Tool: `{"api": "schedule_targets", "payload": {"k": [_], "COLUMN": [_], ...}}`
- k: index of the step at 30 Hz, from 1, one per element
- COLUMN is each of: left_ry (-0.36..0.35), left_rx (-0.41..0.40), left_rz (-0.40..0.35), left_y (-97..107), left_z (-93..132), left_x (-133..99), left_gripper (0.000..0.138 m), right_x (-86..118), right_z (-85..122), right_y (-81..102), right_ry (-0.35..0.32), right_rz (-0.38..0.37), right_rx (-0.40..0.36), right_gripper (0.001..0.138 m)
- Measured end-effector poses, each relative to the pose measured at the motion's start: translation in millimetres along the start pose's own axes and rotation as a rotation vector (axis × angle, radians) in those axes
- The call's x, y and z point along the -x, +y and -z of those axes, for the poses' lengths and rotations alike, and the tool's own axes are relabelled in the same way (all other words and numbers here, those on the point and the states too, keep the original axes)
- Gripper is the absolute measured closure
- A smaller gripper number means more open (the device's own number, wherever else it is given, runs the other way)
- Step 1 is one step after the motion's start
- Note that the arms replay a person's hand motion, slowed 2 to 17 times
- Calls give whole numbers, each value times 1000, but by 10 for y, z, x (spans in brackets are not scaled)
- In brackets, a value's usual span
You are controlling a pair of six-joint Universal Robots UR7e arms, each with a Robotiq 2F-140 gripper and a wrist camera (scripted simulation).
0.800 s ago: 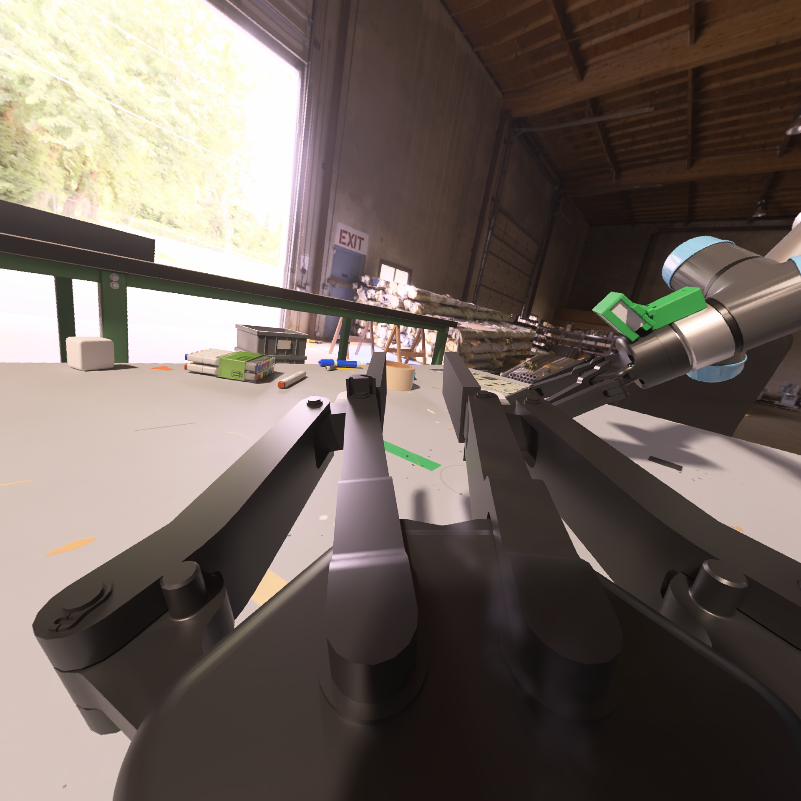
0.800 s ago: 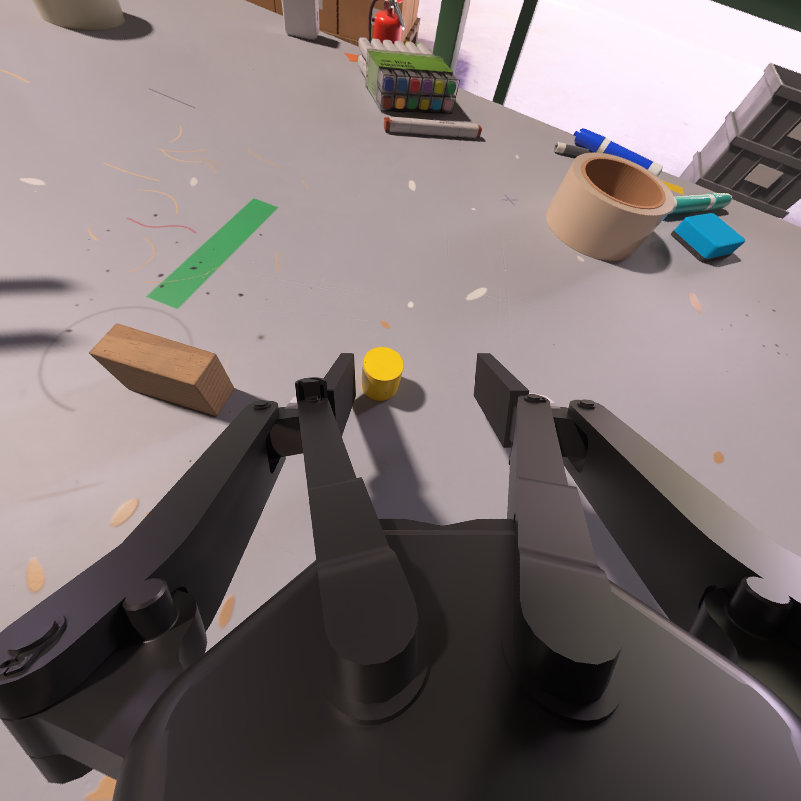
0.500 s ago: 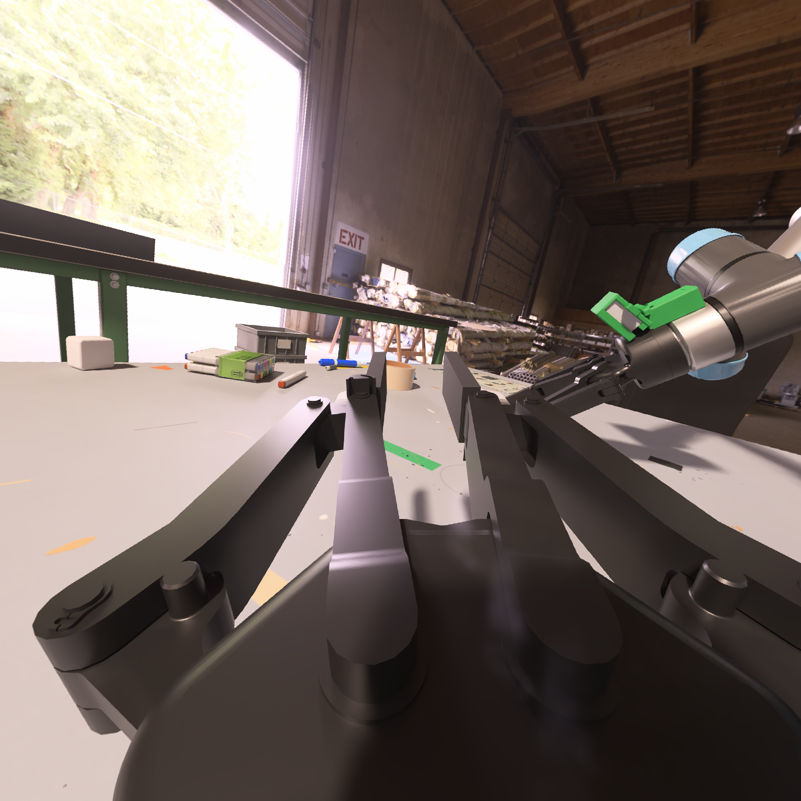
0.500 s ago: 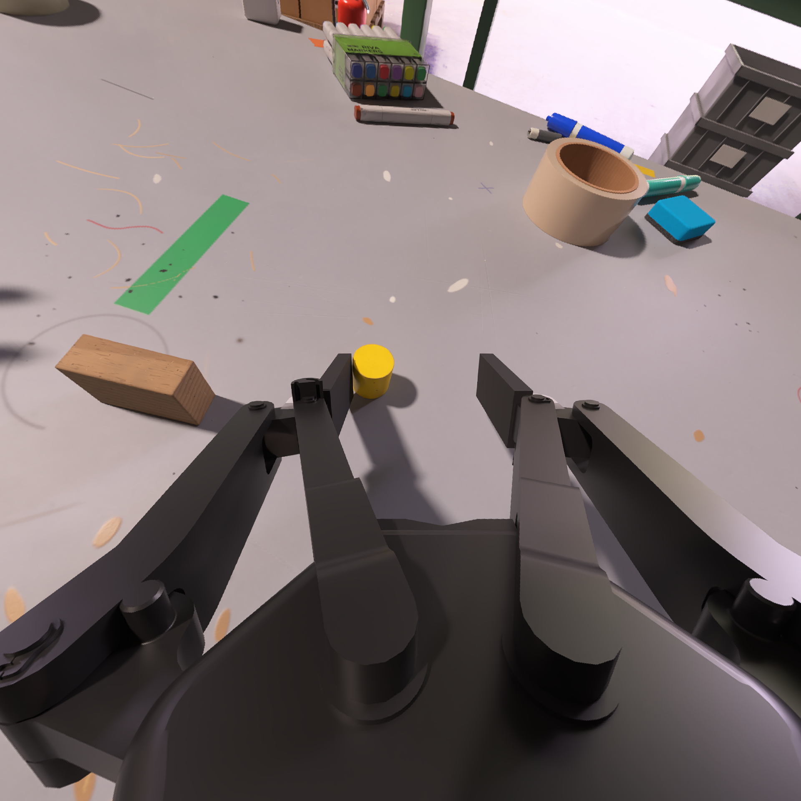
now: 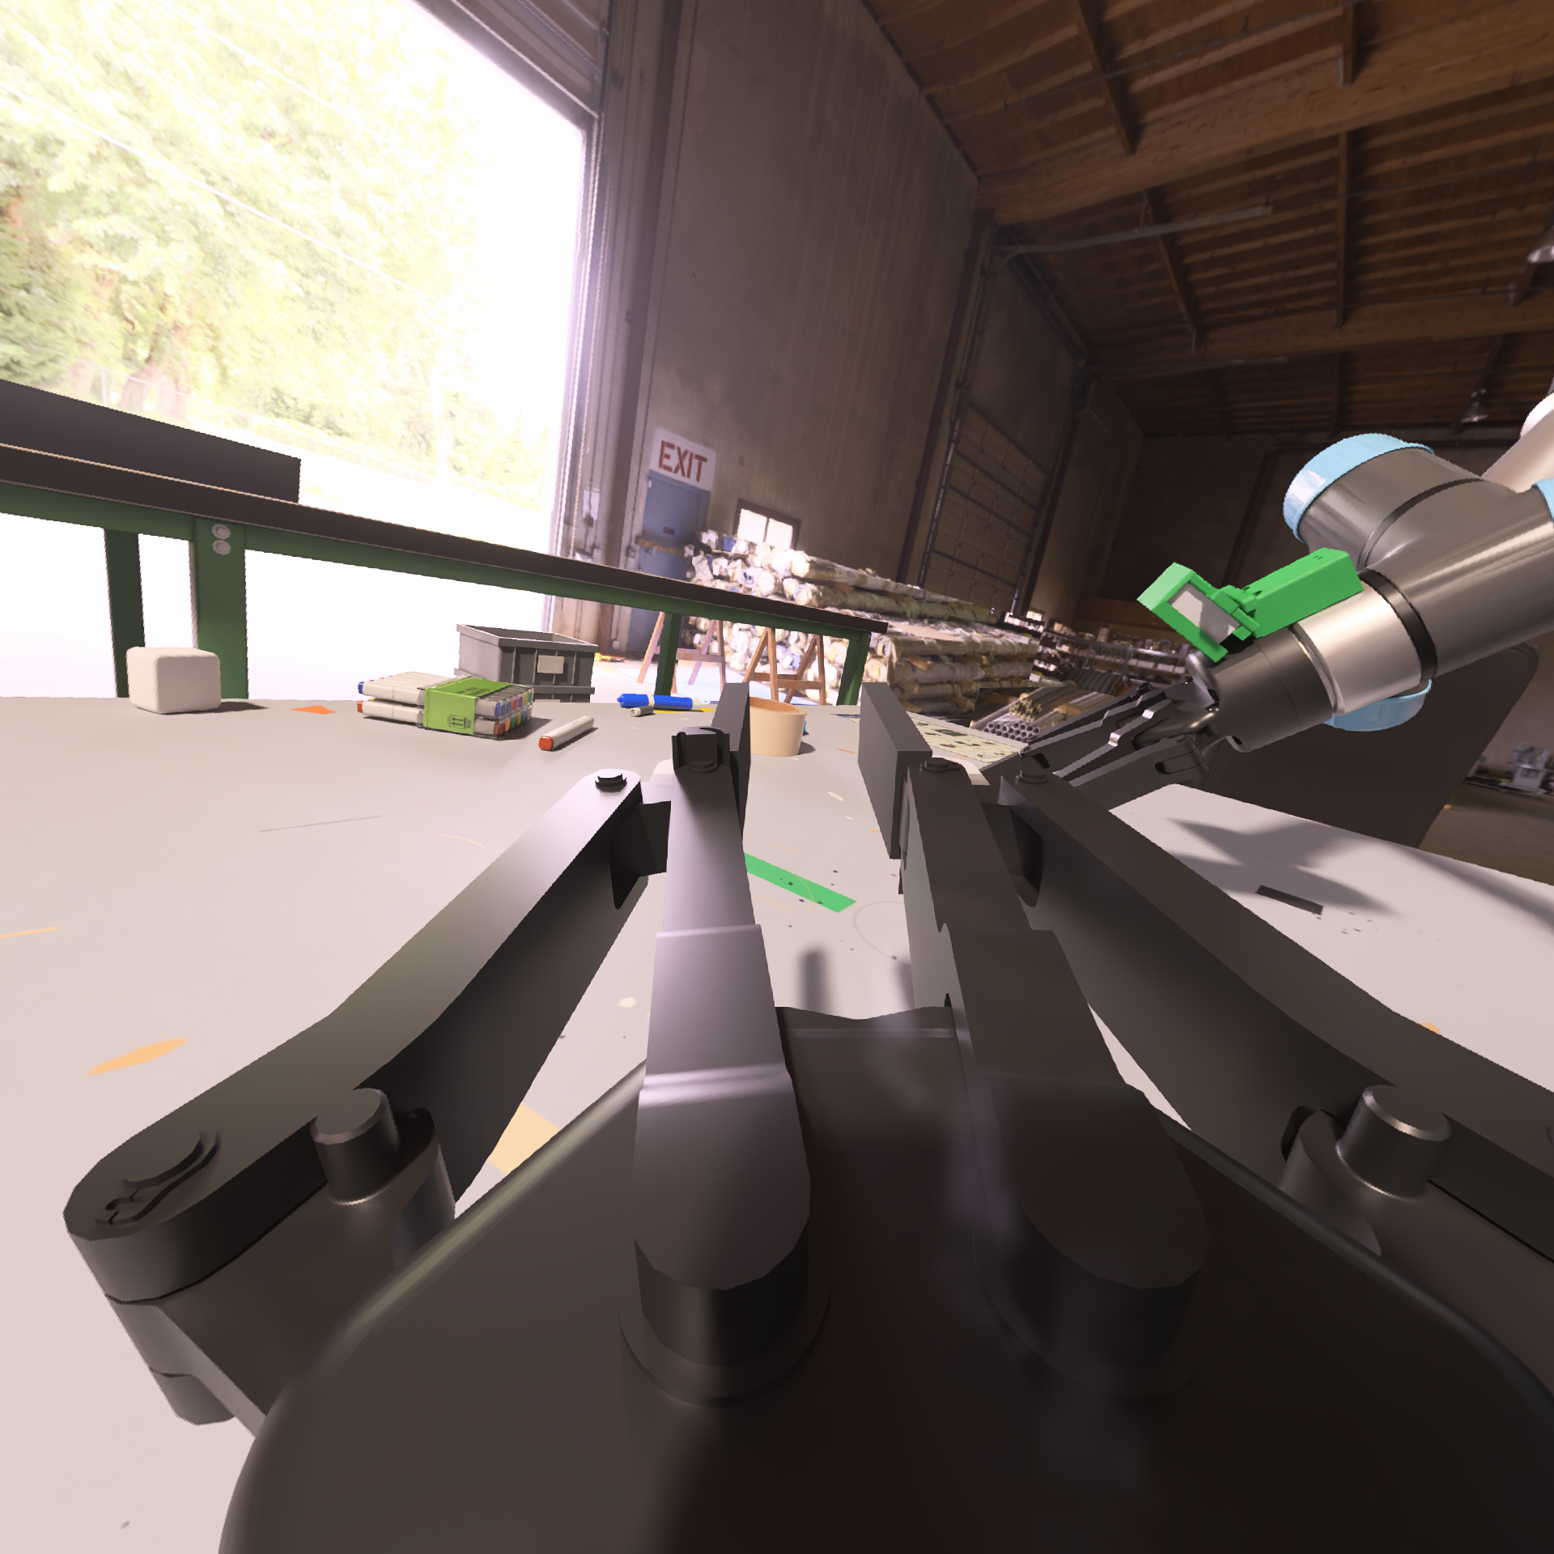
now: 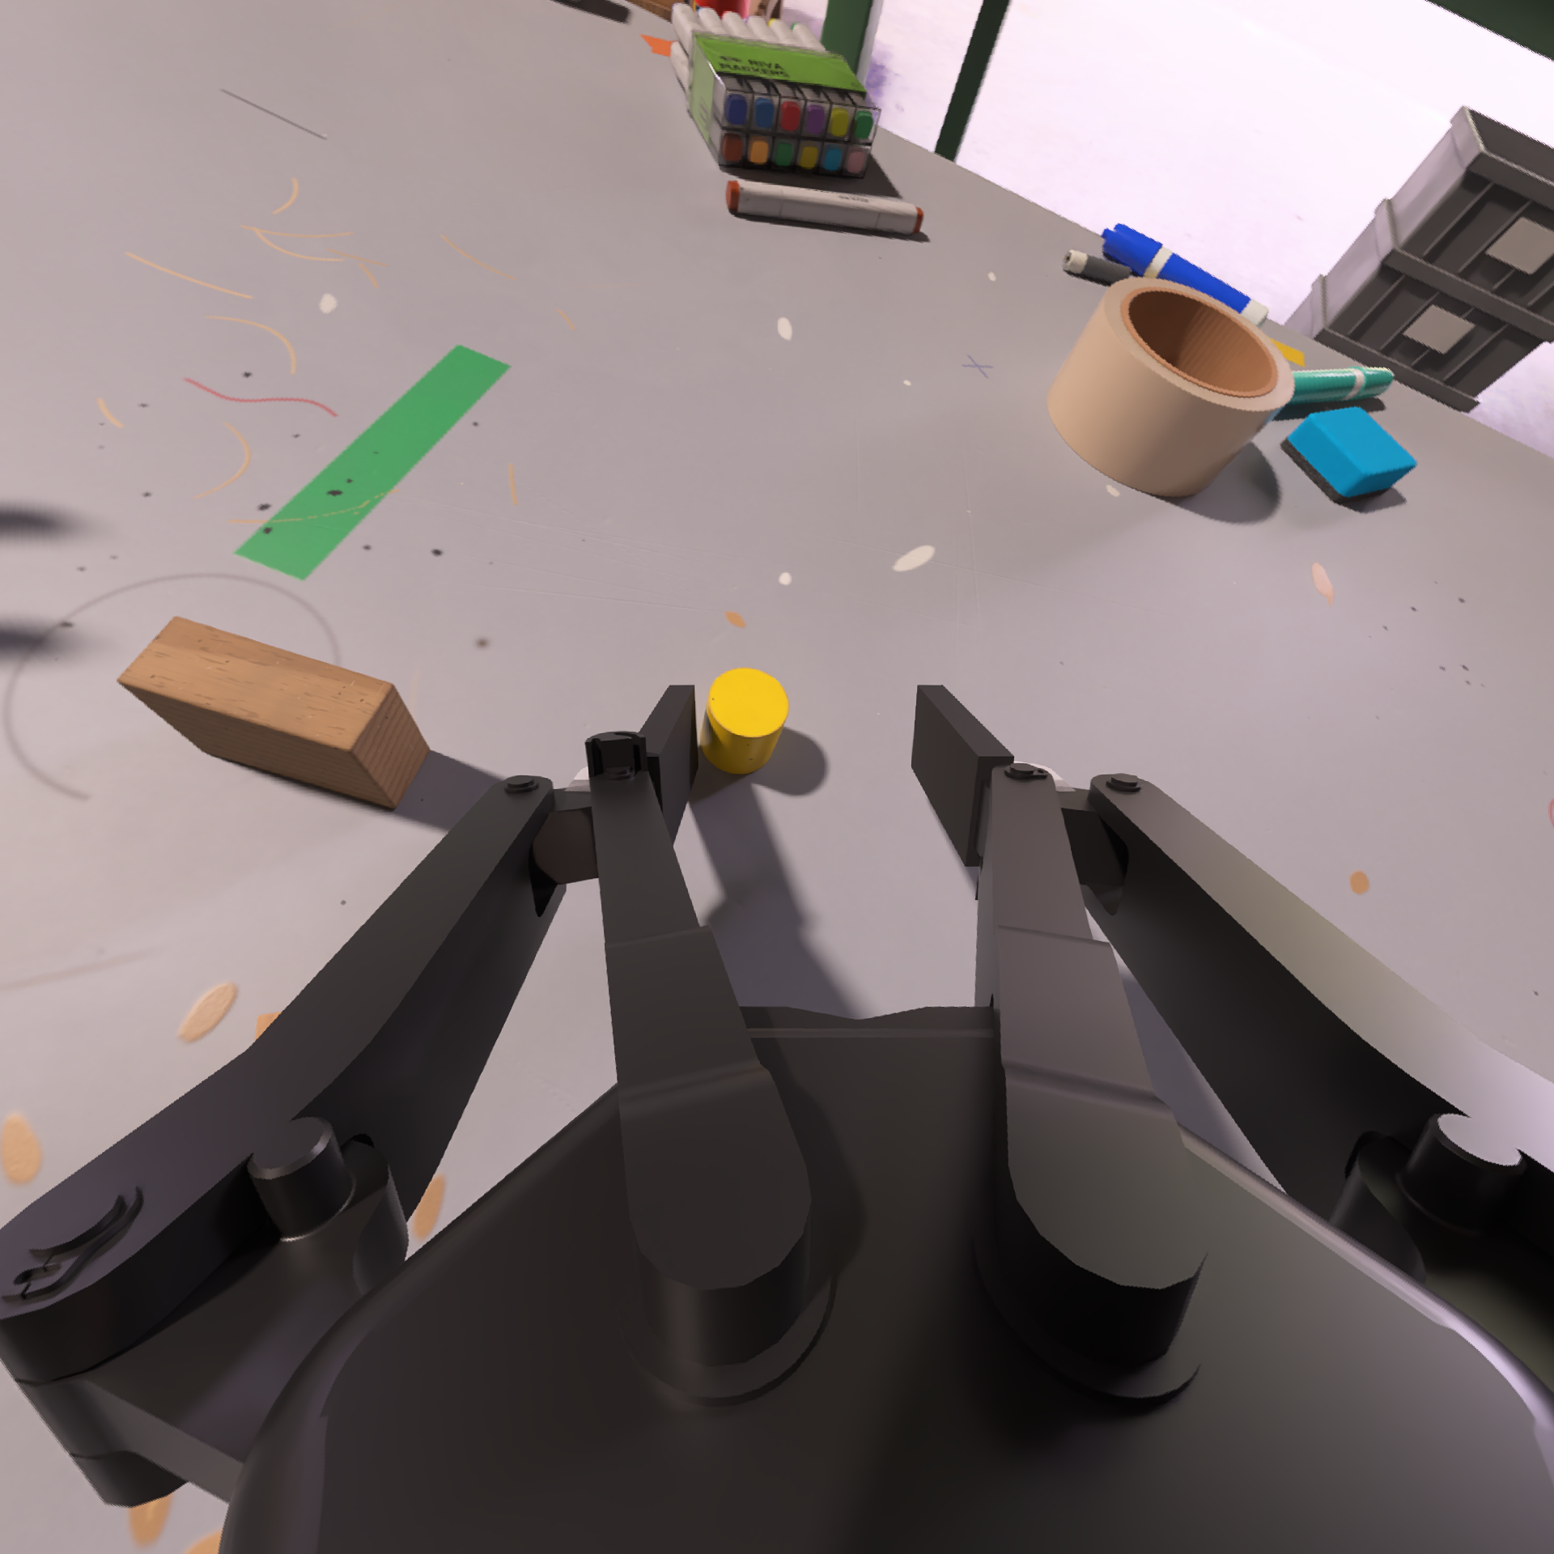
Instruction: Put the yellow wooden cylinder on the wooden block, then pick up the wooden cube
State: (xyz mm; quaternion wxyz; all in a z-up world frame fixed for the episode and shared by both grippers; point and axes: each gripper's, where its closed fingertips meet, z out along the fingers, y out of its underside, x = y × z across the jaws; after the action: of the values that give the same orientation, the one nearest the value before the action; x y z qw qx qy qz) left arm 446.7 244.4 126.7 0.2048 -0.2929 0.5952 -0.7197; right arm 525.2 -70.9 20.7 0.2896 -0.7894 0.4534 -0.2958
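**Still on the table: yellow cylinder between spread fingers**

Plainly, the yellow wooden cylinder (image 6: 745,720) was a short, stubby peg with a flat round top, bright yellow all over, and it stood upright on the grey table (image 6: 841,471). It sat just ahead of the right gripper (image 6: 806,733), close beside the left-hand finger (image 6: 673,740); whether that finger touched it was hard to judge from this angle. The jaws were spread wide, with nothing held between them. The wooden block (image 6: 277,710) lay flat to the left of the cylinder and apart from it, a long pale-brown bar with visible grain on its end face. Its top was bare.

Only the right wrist view showed those two pieces. It also took in a strip of green tape (image 6: 370,464), a roll of tan tape (image 6: 1165,395), a blue eraser (image 6: 1352,451), a box of coloured markers (image 6: 782,109) with a loose marker (image 6: 824,206) beside it, and a grey crate (image 6: 1463,269).

From the left wrist view, low over the table, the left gripper (image 5: 803,740) hung with its jaws apart and empty. That view alone showed the right arm (image 5: 1362,647) reaching in from the right with its green camera mount (image 5: 1244,601), and a white cube-shaped block (image 5: 173,678) far off at the left edge of the table.
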Motion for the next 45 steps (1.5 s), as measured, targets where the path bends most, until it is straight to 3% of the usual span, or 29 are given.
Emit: {"api": "schedule_targets", "payload": {"k": [7, 25, 32, 45], "left_ry": [2, 1, 2, 1], "left_rx": [3, 1, 2, 2], "left_rz": [3, 2, 2, 1], "left_y": [4, 1, 3, 2], "left_z": [-3, -1, -2, -1], "left_x": [1, -1, -1, -1], "left_gripper": [103, 104, 104, 104], "right_x": [59, 307, 330, 295], "right_z": [-6, 48, 58, 49], "right_y": [-14, -10, -11, 2], "right_ry": [-46, -225, -237, -204], "right_rz": [27, 128, 148, 96], "right_rx": [-5, -27, -36, -18], "right_gripper": [78, 77, 76, 71]}}
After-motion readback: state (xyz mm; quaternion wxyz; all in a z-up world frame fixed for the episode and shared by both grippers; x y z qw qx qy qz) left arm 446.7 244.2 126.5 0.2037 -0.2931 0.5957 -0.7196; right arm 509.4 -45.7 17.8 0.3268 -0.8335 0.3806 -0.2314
